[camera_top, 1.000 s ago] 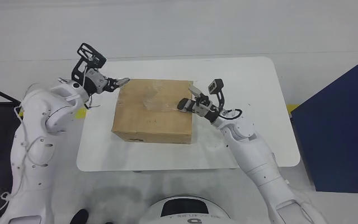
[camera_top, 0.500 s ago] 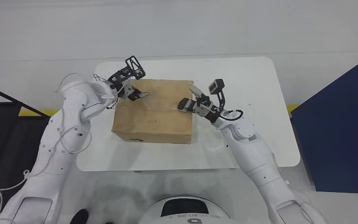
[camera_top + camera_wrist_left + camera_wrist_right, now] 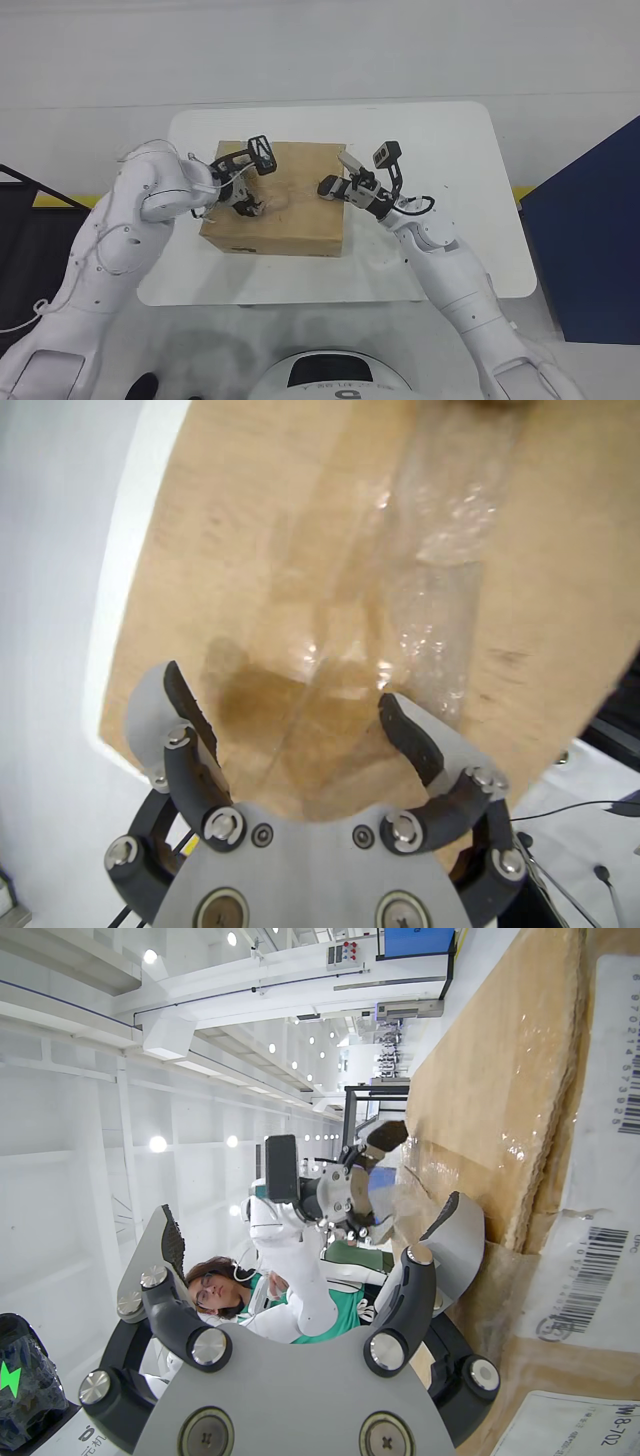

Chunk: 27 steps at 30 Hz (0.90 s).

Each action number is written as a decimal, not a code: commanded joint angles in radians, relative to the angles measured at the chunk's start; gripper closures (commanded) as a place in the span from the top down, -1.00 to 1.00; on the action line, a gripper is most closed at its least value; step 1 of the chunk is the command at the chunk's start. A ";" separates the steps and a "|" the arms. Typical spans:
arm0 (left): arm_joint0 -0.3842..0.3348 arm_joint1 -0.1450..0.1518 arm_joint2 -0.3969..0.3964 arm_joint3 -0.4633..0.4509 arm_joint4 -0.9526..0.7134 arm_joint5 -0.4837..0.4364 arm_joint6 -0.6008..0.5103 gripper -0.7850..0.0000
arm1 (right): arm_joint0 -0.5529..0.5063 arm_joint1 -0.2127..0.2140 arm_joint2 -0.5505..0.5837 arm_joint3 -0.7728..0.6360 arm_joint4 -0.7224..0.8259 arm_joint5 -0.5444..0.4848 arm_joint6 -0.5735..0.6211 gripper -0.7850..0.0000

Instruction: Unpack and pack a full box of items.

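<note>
A closed brown cardboard box (image 3: pixel 290 215) sits mid-table, its top seam covered with clear tape (image 3: pixel 440 565). My left gripper (image 3: pixel 246 204) hovers low over the left part of the box top, open, with the taped seam (image 3: pixel 300 720) between its fingers (image 3: pixel 410 735). At the box's right upper edge my right gripper (image 3: pixel 335 176) stands open, one finger (image 3: pixel 452 1223) lying against the cardboard (image 3: pixel 490 1078) and the other out in the air. In the right wrist view the left gripper (image 3: pixel 372 1188) appears farther off above the box top.
The white table (image 3: pixel 450 150) has bare room right of the box and a narrower strip in front of it. White printed labels (image 3: pixel 595 1248) are stuck on the box's side. A dark blue panel (image 3: pixel 600 230) stands off the table's right side.
My left arm has swung in from beyond the box's back left corner to above the box top and lowered toward the seam. The right arm has stayed still.
</note>
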 commanded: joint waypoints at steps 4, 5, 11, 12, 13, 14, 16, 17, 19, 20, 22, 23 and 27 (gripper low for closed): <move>-0.010 0.076 -0.079 -0.078 -0.336 0.021 -0.021 1.00 | 0.000 0.000 0.000 0.000 0.000 0.000 0.000 1.00; -0.009 0.088 -0.109 -0.086 -0.395 0.021 -0.020 1.00 | 0.000 0.000 0.000 0.000 0.000 0.000 0.000 1.00; 0.052 0.142 -0.267 -0.098 -0.536 -0.003 0.003 1.00 | 0.000 0.000 0.000 0.000 0.000 0.000 0.000 1.00; 0.067 0.149 -0.291 -0.092 -0.544 -0.010 0.011 1.00 | 0.000 0.000 0.000 0.000 0.000 0.000 0.000 1.00; 0.083 0.154 -0.312 -0.081 -0.556 -0.019 0.019 1.00 | 0.000 0.000 0.000 0.000 0.000 0.000 0.000 1.00; 0.099 0.159 -0.326 -0.073 -0.568 -0.026 0.027 1.00 | 0.000 0.000 0.000 0.000 0.000 0.000 0.000 1.00; 0.132 0.168 -0.342 -0.053 -0.591 -0.036 0.036 1.00 | 0.000 0.000 0.000 0.000 0.000 0.000 0.000 1.00; 0.147 0.173 -0.344 -0.045 -0.592 -0.042 0.042 1.00 | 0.000 0.000 0.000 0.000 0.000 0.000 0.000 1.00; 0.178 0.181 -0.339 -0.029 -0.587 -0.060 0.061 1.00 | 0.000 0.000 0.000 0.000 0.000 0.000 0.000 1.00; 0.196 0.184 -0.331 -0.019 -0.594 -0.070 0.071 1.00 | 0.000 0.000 0.000 0.000 0.000 0.000 0.000 1.00; 0.219 0.190 -0.317 -0.008 -0.605 -0.092 0.092 1.00 | 0.000 0.000 0.000 0.000 0.000 0.000 0.000 1.00; 0.227 0.193 -0.312 -0.001 -0.603 -0.100 0.101 1.00 | 0.000 0.000 0.000 0.000 0.000 0.000 0.000 1.00; 0.228 0.190 -0.295 0.029 -0.533 -0.097 0.163 1.00 | 0.000 0.000 0.000 0.000 0.000 0.000 0.000 1.00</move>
